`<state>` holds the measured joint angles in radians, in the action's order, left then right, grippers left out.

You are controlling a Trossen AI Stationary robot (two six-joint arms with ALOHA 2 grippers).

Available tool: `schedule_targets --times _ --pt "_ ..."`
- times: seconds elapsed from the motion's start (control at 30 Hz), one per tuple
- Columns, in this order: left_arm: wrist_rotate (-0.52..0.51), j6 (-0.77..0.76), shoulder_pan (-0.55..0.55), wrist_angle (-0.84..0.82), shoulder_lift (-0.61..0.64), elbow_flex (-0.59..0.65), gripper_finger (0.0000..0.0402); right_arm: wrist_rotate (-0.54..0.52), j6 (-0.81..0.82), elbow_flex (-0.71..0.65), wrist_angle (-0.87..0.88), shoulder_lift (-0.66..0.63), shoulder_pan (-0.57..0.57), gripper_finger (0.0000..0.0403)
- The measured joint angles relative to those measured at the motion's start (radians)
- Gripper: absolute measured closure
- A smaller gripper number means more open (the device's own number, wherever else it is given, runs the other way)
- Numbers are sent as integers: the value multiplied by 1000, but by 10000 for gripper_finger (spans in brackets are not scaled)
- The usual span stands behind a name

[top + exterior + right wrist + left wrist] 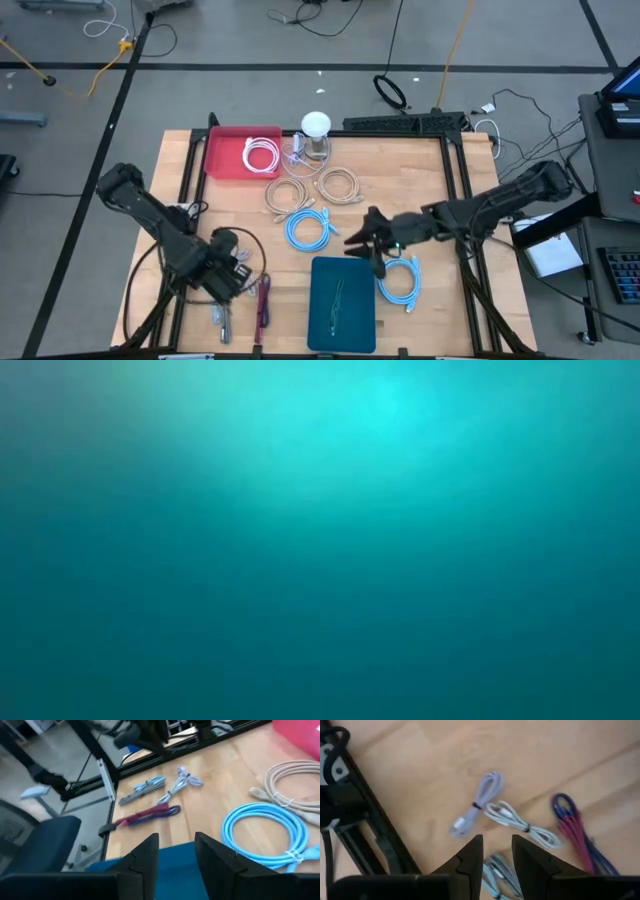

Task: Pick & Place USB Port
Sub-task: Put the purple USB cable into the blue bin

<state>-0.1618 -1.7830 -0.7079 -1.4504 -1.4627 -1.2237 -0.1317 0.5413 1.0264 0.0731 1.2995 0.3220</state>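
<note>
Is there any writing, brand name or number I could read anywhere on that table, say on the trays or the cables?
None can be read.
red tray: no lettering shows.
teal tray: only a faint mark, too small to tell.
blue cable coil: no visible print.
The low view shows only a teal blur.

The whole table is being viewed at an angle from above in the high view. The low view is being filled by featureless teal. The small cable bundles near the table's front-left edge are being viewed closely by the left wrist camera and obliquely, from farther off, by the right wrist camera.
</note>
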Motion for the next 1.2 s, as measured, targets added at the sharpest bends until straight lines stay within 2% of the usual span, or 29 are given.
schedule_targets --times 0.13,0.23,0.4,0.5,0.63,1.0,1.2 --pt "-12 26 -4 53 92 126 296 50 -29 65 100 0 -71 259" --pt "14 40 -4 87 143 222 295 70 -40 125 110 0 -113 246" --pt "75 146 12 307 199 379 295 108 -63 236 110 -1 -136 226" --pt "83 171 16 354 200 445 295 108 -63 276 108 -2 -136 215" --pt "96 205 39 421 200 500 290 106 -29 286 112 -1 -136 209" --pt "101 314 105 594 200 605 241 62 23 287 111 10 -122 217" --pt "110 334 127 649 200 640 244 48 33 287 112 10 -104 218"
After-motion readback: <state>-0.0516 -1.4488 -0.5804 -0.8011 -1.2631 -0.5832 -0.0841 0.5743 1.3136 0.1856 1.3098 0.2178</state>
